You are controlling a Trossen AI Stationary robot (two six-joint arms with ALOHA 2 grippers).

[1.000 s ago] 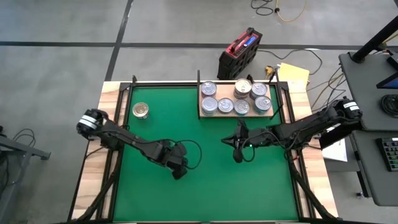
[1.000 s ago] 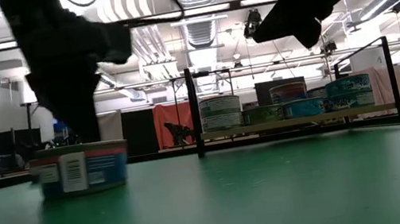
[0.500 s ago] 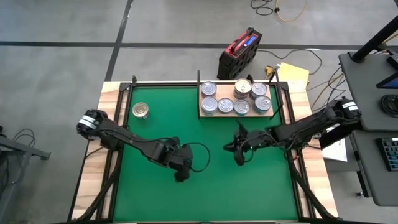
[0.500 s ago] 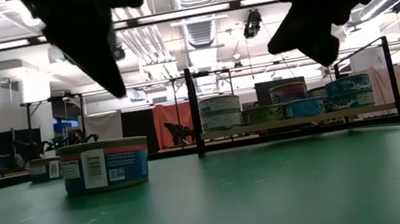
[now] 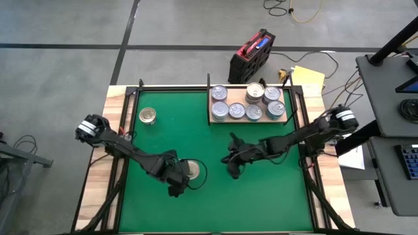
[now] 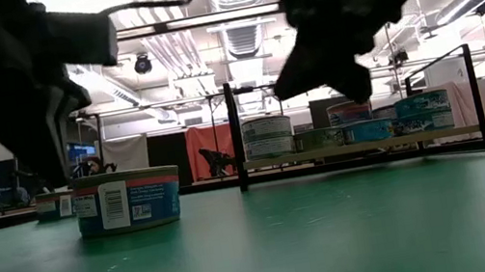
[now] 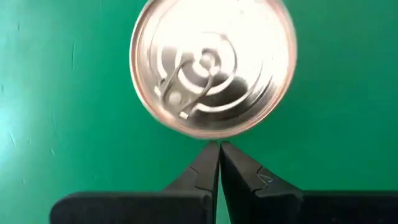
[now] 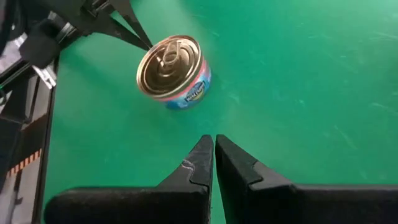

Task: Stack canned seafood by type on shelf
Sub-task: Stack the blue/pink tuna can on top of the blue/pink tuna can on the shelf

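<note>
My left gripper, fingers pressed together, hovers just beside an upright gold-lidded can on the green mat (axis vertical, pull-tab up). My right gripper, also closed, hangs nearby. Remaining cans sit on the shelf, except one at the back left of the mat.

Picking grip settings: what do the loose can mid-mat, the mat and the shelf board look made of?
Loose can: metal, apparently; shiny ribbed gold-toned lid with pull tab, glossy printed label around its side.
Mat: green, matte; looks like felt or rubber, can't tell which.
Shelf board: pale, light-brown, looks like unfinished wood.
</note>
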